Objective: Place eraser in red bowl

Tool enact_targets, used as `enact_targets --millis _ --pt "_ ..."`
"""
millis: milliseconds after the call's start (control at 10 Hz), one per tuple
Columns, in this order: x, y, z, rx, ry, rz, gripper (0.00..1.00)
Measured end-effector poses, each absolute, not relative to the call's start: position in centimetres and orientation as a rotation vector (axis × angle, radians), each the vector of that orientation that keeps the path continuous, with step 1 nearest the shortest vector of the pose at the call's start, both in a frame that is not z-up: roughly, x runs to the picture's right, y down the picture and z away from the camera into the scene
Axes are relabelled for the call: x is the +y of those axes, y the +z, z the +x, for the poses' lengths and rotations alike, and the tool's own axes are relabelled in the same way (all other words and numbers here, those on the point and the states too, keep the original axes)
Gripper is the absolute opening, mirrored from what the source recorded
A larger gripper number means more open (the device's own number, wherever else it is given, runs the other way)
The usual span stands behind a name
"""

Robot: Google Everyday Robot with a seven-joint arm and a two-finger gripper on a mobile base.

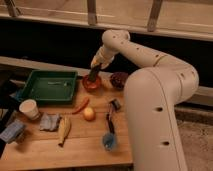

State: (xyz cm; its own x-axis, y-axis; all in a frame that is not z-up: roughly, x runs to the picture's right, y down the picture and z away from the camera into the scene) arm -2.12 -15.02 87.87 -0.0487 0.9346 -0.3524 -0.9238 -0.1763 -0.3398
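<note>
**Eraser held upright over the red bowl**

Seen on a wooden table [90, 145]: a white arm [150, 60] reaching in from the right, bent down toward the far edge. At its end, the gripper [96, 66], poised just above the red bowl [91, 84]. Clamped on the eraser [94, 73], jaws closed around its upper end. Eraser hanging nearly upright, slightly tilted, lower end toward the bowl; touching the bowl's bottom or not, cannot tell.

Just right of the red bowl, a darker maroon bowl [118, 80], near but apart. Left of it, a green tray [35, 90] with a small pale item lying inside. In front of the red bowl, a red chili pepper [81, 105] lying slantwise, and just beside its lower right, a small round orange fruit [89, 114]. Farther right, a brush [109, 131] with black handle and blue head, head toward the near edge. Along the left side: a white paper cup [30, 108], a crumpled blue-grey cloth [49, 122], a banana [63, 130] just beside the cloth, and a pale blue block [12, 131] at the table's left edge.
</note>
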Motion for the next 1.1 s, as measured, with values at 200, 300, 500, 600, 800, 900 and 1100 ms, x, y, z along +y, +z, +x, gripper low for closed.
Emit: enact_targets --millis 200,300,500,600,800,900,1100 --pt "-15.7 89.4 -3.1 -0.040 1.649 -0.596 0.00" --pt "-16.1 90.7 -2.9 -0.045 1.659 -0.608 0.05" --pt "-15.6 92.6 -3.7 -0.049 1.662 -0.640 0.23" --pt "-14.6 93.7 -4.0 -0.048 1.668 -0.659 0.35" --pt "-13.8 94.3 -4.2 -0.057 1.680 -0.667 0.55" --pt "-13.6 94.1 -4.4 -0.064 1.682 -0.666 0.66" --pt "-13.1 93.7 -4.5 -0.071 1.687 -0.671 0.79"
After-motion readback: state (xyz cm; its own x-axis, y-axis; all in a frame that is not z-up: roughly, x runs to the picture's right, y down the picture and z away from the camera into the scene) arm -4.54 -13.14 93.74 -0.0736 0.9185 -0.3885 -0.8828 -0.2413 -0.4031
